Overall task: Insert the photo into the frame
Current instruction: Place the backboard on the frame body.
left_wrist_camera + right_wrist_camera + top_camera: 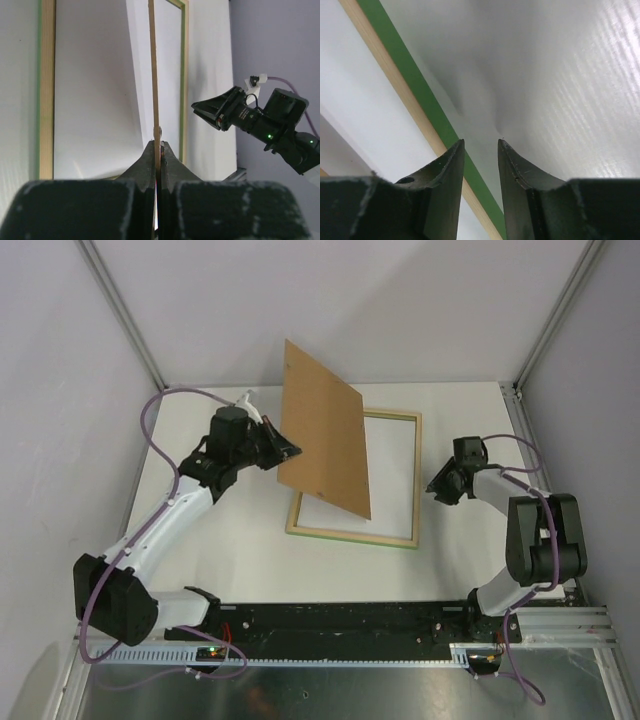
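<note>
The left gripper (291,452) is pinching the brown board (325,430) tight between its jaws. The frame (352,534) is lying flat just past and below them. The right gripper (436,488) is hanging beside the frame's edge, with its jaws a little apart and empty.

Brown board (322,435), green-edged frame (350,537), white table (250,565).
The board is plain brown; the frame shows pale wood with a green strip along its edge; the arms (165,520) are white with black joints, their cables (146,426) purple.
</note>
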You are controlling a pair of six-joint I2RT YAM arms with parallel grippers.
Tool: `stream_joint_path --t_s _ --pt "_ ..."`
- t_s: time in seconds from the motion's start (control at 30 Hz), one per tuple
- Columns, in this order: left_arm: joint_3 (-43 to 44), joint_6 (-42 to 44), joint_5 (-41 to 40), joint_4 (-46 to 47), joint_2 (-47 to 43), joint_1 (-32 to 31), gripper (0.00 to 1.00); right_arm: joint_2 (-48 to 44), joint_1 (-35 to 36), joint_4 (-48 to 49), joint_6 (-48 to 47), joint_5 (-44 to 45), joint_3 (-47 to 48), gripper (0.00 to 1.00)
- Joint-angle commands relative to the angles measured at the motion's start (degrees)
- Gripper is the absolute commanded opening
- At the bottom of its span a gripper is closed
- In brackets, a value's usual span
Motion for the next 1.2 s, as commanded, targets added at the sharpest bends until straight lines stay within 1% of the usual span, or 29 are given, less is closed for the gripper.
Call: stream_joint_path --t_s 0.0,0.3,0.4,0.77,1.17 --pt "-2.6 -5.3 10.0 15.7 -2.3 3.2 0.0 -4.0 -2.3 -0.4 -1.3 -3.6 -0.3 0.39" --pt "-7.7 -10.9 21.4 29.0 3.0 5.8 0.0 -3.0 -5.1 2.1 -2.1 -7.6 -0.3 0.4" --pt "-9.3 -11.9 23.9 32.1 4.5 6.1 0.0 -2.4 -5.7 2.4 -2.3 -7.9 0.0 0.4" --pt "-13.4 -11.2 27.4 39.2 9.1 6.2 0.0 -0.4 -5.6 3.3 -2.0 -8.7 1.0 0.4" --pt "-17.0 -12.5 27.0 46.1 13.1 6.2 0.0 0.9 -5.2 3.2 -2.0 -8.9 1.8 0.4"
